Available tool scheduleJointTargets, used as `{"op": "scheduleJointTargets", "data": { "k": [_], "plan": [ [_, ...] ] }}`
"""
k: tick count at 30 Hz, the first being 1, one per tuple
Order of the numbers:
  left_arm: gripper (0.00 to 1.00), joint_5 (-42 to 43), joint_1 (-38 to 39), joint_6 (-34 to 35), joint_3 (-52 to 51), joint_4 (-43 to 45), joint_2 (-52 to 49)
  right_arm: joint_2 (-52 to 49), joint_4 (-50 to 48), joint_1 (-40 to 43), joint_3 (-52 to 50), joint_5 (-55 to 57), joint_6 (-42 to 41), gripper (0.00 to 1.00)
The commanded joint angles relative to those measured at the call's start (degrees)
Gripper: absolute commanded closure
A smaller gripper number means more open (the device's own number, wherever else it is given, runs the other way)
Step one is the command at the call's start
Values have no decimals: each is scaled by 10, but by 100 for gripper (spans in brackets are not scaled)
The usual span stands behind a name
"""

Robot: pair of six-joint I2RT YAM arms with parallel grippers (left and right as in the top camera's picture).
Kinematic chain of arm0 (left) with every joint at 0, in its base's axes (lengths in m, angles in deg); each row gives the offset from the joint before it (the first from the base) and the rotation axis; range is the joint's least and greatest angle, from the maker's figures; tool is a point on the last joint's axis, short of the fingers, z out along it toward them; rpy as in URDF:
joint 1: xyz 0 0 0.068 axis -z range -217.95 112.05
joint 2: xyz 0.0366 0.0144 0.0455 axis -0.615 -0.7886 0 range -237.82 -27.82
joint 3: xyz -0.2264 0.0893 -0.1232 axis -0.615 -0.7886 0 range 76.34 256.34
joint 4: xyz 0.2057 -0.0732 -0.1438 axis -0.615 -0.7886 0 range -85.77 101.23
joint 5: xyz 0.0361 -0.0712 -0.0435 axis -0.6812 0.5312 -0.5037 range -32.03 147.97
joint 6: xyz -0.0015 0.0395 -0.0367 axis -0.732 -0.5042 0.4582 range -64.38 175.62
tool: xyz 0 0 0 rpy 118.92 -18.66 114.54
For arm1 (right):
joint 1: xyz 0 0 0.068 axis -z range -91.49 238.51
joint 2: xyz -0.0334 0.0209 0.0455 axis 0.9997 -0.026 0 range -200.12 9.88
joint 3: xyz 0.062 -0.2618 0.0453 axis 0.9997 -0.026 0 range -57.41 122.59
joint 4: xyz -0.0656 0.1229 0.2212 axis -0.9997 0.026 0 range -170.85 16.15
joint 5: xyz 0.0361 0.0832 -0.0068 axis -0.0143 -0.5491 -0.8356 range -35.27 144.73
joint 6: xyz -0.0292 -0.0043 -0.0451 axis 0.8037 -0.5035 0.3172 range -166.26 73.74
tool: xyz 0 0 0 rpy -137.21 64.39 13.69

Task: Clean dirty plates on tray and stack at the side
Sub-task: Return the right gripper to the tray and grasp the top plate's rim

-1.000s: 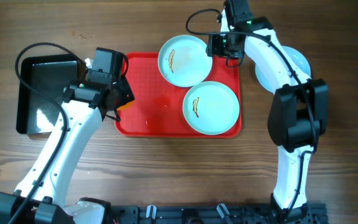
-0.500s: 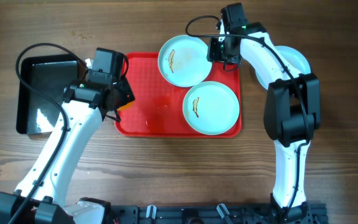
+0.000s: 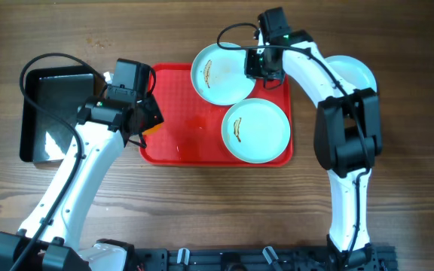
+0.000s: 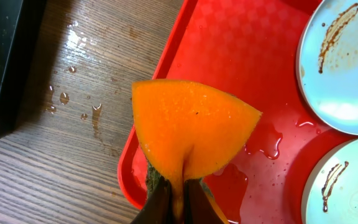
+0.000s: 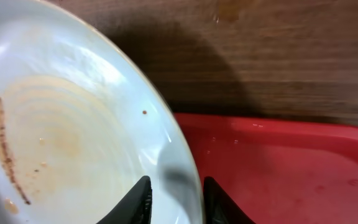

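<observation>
The right end effector [image 3: 256, 66] has moved left from beside the tray's far corner to the edge of the upper plate, and its jaws have narrowed. The left arm and both plates on the tray lie as before.

The large red rectangular plastic tray [image 3: 179, 98] sits in the middle of the wooden table [image 3: 413, 188]. Two round pale mint-white shallow plates rest on its right half. The upper plate [image 3: 224, 79] overhangs the far rim and carries a thin brown smear. The lower plate [image 3: 262, 132] lies just beside it, with a dark and yellowish smear. A third plate [image 3: 355, 74] of the same kind lies on the table to the right of the tray, partly hidden by the right arm.

In the right wrist view the right end effector [image 5: 178, 202] straddles the rim of the upper plate [image 5: 61, 143], one finger inside and one outside. Whether they press it cannot be told.

The left end effector [image 4: 178, 202] is clamped on an orange wedge-shaped sponge [image 4: 191, 130], held over the tray's left edge. A glossy black rectangular tray [image 3: 51, 98] lies at the far left. Water drops [image 4: 73, 93] dot the table beside it.
</observation>
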Motion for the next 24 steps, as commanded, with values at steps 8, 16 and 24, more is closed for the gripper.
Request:
{"op": "scheduleJointTargets", "data": {
  "k": [8, 16, 24],
  "plan": [
    [96, 4, -3, 8, -6, 2, -4, -21, -14, -6, -4, -93, -2, 96],
    [96, 3, -3, 8, -6, 9, -4, -21, -22, -47, -4, -186, -2, 96],
    [96, 3, -3, 8, -6, 20, -4, -21, 34, -96, -4, -150, -3, 96]
  ]
}}
